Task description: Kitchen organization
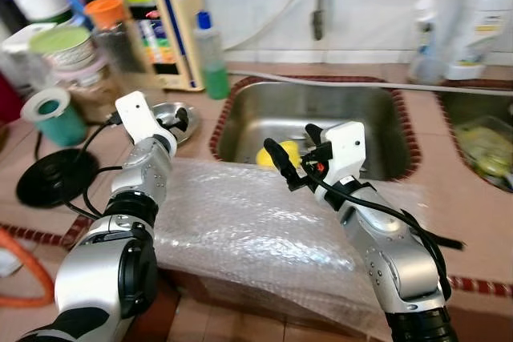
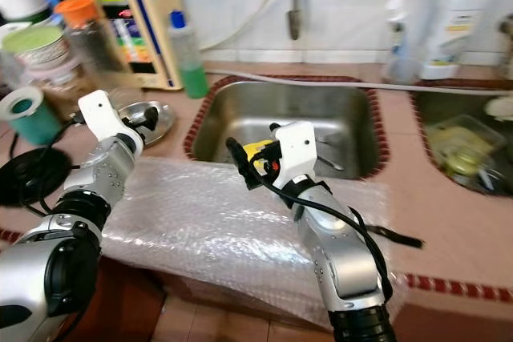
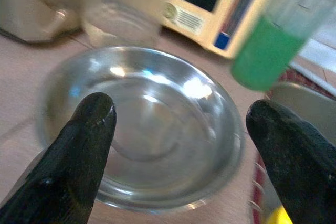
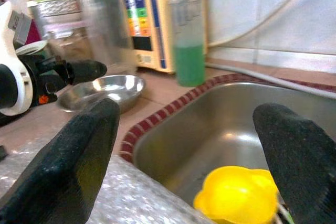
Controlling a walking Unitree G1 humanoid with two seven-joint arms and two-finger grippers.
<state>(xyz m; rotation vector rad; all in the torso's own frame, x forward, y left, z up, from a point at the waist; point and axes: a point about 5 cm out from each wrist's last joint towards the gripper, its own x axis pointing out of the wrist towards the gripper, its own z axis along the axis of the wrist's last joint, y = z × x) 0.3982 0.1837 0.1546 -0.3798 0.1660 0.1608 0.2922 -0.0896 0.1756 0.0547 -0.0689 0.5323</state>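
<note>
The shallow round stainless-steel bowl sits on the pinkish tiled tabletop at the middle left of the left eye view, just beside the rim of the steel sink basin. The left tool hovers over it with its two black fingers spread wide, one to each side of the bowl, neither clearly touching. The bowl looks light, rigid and slick; a pinch across the thin rolled rim, one finger inside and one outside, seems the surest hold, since the polished curve would likely slip under a squeeze on the outer wall.

The right tool is also spread, empty, held above the near edge of the sink at the centre of the frame, over a yellow rounded plastic object lying in the basin. That piece looks light and smooth; what it is cannot be told.

Count: one steel bowl, one yellow object, one clear bottle of green liquid with a blue cap at upper centre-left, one sheet of clear bubble wrap across the lower middle.
</note>
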